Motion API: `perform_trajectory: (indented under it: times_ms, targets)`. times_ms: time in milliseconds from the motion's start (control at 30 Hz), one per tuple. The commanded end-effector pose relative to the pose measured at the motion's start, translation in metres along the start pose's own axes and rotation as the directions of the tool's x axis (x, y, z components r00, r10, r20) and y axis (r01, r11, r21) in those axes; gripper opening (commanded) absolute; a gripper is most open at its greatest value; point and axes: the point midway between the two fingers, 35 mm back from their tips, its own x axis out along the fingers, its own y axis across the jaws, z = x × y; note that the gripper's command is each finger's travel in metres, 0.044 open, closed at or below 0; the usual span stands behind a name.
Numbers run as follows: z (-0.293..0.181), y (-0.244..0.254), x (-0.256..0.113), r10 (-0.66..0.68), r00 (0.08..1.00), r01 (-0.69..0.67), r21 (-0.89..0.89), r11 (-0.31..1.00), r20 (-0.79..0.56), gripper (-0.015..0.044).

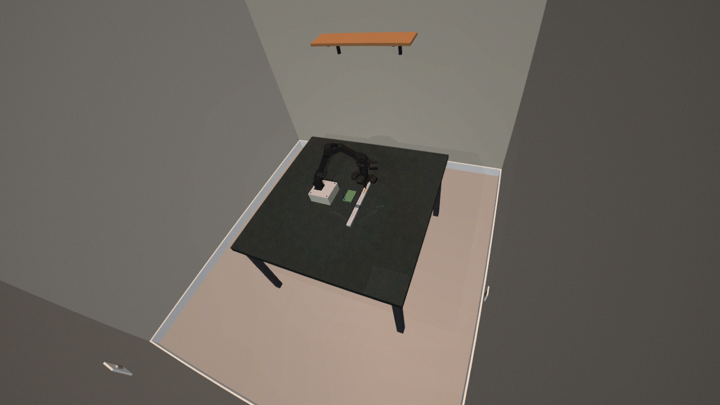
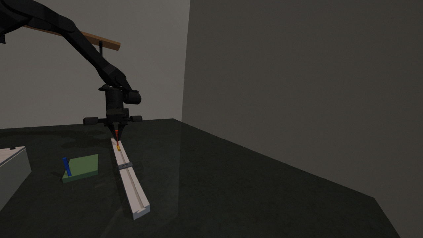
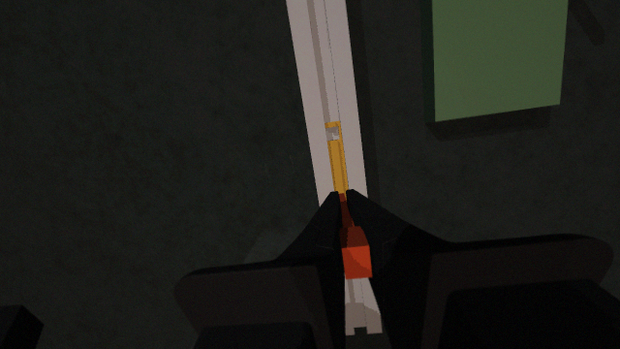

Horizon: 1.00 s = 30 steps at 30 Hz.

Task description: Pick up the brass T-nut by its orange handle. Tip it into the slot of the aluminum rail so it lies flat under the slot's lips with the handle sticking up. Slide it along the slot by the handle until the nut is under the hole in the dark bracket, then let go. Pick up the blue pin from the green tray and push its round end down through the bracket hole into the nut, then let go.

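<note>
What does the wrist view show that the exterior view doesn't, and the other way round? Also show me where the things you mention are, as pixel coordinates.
Wrist only: the squarish opening near one end of the brass T-nut (image 1: 364, 190) (image 2: 118, 148) (image 3: 340, 167).

Exterior only: the dark bracket (image 1: 357, 206) (image 2: 129, 164), blue pin (image 1: 343, 197) (image 2: 67, 166) and wall shelf (image 1: 363, 39) (image 2: 109, 43).

Both: the rail (image 1: 353, 215) (image 2: 129, 183) (image 3: 307, 73), T-nut, green tray (image 1: 350, 196) (image 2: 84, 165) (image 3: 499, 58), and hand (image 1: 365, 187) (image 2: 117, 140) (image 3: 342, 198) shut on the orange handle (image 2: 117, 133) (image 3: 356, 262).

Along the rail (image 1: 353, 215) (image 2: 130, 183) (image 3: 356, 121), the slot runs open between the brass T-nut (image 2: 118, 148) (image 3: 338, 165) and the dark bracket (image 2: 121, 167), which crosses it as an obstacle. The green tray (image 1: 350, 194) (image 2: 84, 165) (image 3: 499, 58) stands apart from the rail, leaving a gap.
</note>
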Motion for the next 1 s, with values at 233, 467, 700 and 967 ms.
perform_trajectory:
  times_ms: [233, 467, 700, 967]
  targets:
    - [0.019, -0.001, 0.004, 0.001, 1.000, -0.001, -0.005, 1.000, 0.007, -0.0150]
    - [0.031, -0.001, 0.007, 0.001, 1.000, -0.001, -0.005, 1.000, 0.008, -0.0150]
    - [0.043, -0.001, 0.010, 0.001, 1.000, -0.001, -0.005, 1.000, 0.009, -0.0150]
    - [0.057, 0.000, 0.012, 0.001, 1.000, -0.001, -0.005, 1.000, 0.010, -0.0150]
